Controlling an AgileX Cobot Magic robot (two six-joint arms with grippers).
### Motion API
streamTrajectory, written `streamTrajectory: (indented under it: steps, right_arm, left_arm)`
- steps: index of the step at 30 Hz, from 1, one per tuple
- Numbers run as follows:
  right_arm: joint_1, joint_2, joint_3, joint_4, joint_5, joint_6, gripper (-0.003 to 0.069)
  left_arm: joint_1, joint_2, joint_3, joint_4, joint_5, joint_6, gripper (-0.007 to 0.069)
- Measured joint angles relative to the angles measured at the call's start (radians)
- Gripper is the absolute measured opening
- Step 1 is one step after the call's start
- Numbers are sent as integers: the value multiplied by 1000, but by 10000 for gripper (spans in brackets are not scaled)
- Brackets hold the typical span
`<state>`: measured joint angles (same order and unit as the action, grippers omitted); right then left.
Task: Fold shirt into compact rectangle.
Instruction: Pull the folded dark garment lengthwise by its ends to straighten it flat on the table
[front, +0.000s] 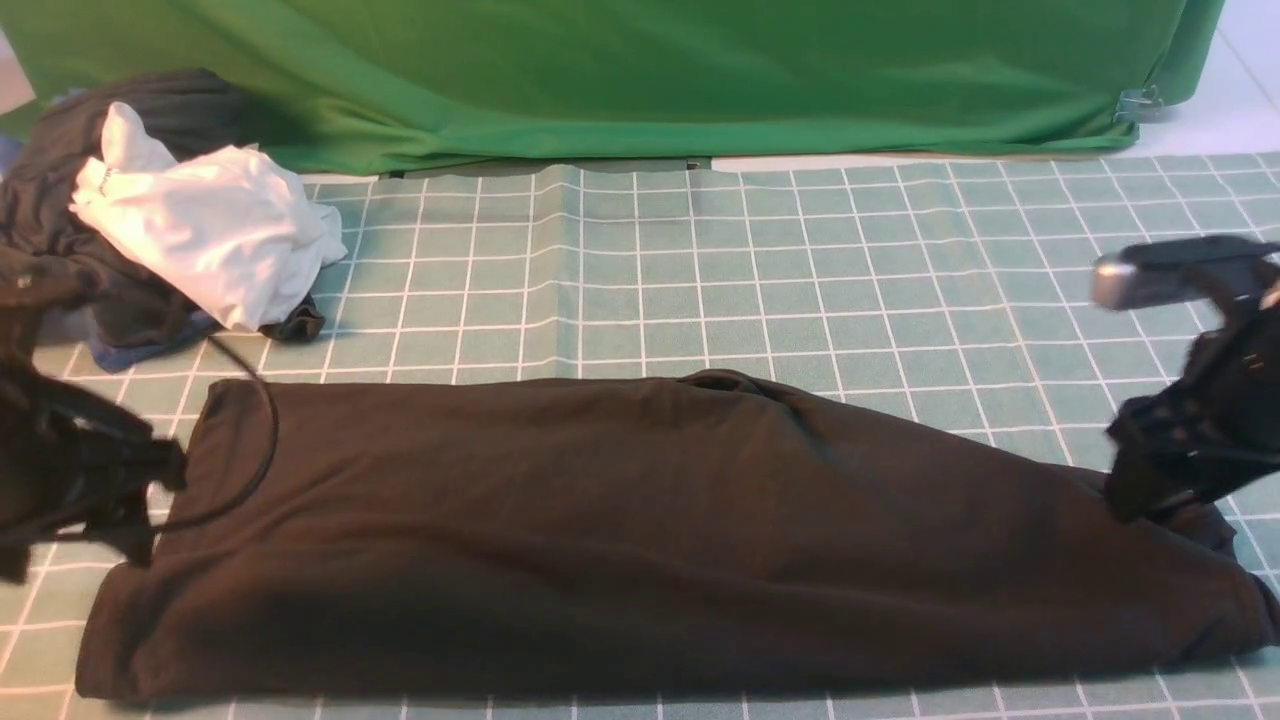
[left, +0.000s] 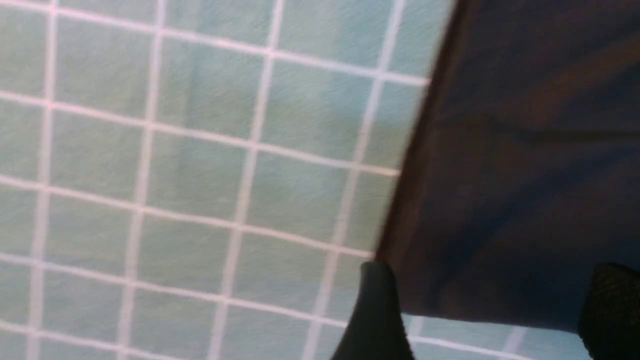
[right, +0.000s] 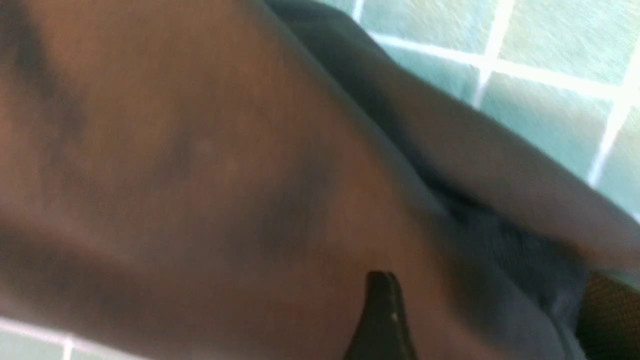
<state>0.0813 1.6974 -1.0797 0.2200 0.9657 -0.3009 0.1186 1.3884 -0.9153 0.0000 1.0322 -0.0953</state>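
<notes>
large black cotton T-shirt (front: 640, 540) is lying flat on green gridded bench (front: 900, 280); left fingers (left: 375, 310) and right fingers (right: 382, 315) are sitting wide apart

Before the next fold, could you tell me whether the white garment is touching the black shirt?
Apart. The front view shows a strip of checked mat between the white garment and the shirt.

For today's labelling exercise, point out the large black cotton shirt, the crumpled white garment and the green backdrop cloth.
large black cotton shirt (front: 600, 520): front view, middle of its body.
crumpled white garment (front: 210, 235): front view, centre of the bunched fabric.
green backdrop cloth (front: 650, 70): front view, its smooth middle.
</notes>
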Motion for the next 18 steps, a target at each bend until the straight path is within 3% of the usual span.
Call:
streamTrajectory:
  steps: [3, 7, 9, 10, 14, 18]
  right_arm:
    - [3, 49, 0, 0, -32, -1, 474]
    - [6, 102, 0, 0, -40, -14, 451]
    - [6, 124, 0, 0, -42, -23, 393]
    - [7, 125, 0, 0, -42, -23, 383]
    - [7, 122, 0, 0, -39, -34, 92]
    - [7, 69, 0, -9, -24, -32, 39]
  left_arm:
    - [-13, -8, 13, -131, -3, 83, 381]
    - [-112, -7, 90, -211, -89, 119, 167]
    - [-164, 3, 123, -217, -132, 121, 68]
    - [-169, 6, 129, -217, -136, 120, 62]
    - [-211, 60, 152, -211, -198, 81, 8]
    - [-212, 115, 152, -182, -213, 61, 1]
